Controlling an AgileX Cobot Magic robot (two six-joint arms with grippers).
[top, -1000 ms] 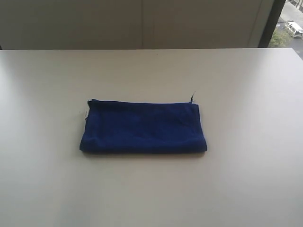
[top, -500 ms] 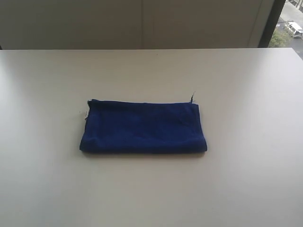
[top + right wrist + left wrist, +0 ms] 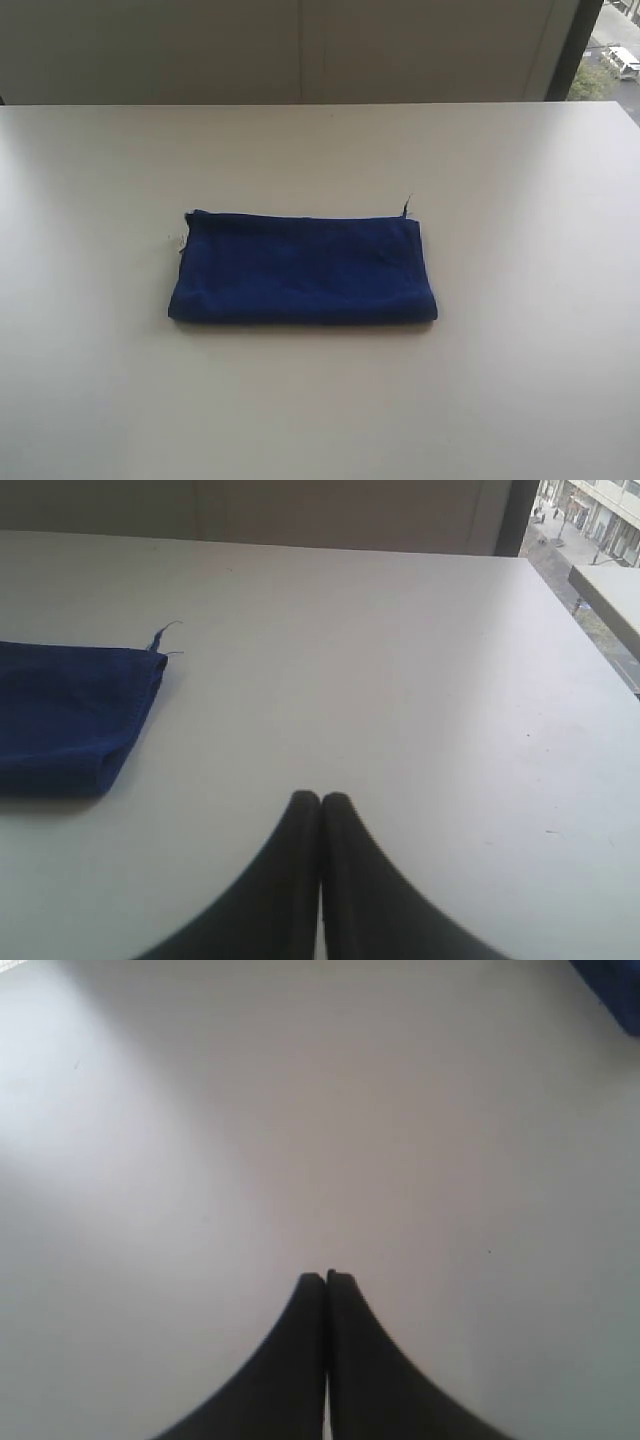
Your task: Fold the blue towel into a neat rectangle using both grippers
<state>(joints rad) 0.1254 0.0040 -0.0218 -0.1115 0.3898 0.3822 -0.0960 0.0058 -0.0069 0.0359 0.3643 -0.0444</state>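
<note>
- Left jaws: pressed together and empty, hanging over bare counter [image 3: 200, 1110]. Only a corner of the towel [image 3: 615, 990] shows at the edge of the left wrist view, so they sit well apart from the cloth. I judge this a pose in motion, not a parked one.
- Towel, mid-counter: it lies flat as a layered rectangle, its long side running across the exterior view. The near edge looks rounded, like a fold. A tag [image 3: 179, 240] peeks out at its left end, and a loose thread [image 3: 408, 204] stands up at the far right corner. Nothing touches it; its own weight keeps the layers down.
- From this shape, the folding looks done or nearly so.
- Right jaws: also pressed together and empty, over bare counter beside the towel's right end. They are clear of it, probably so the fold is not disturbed.
- Neither arm shows in the exterior view.
</note>
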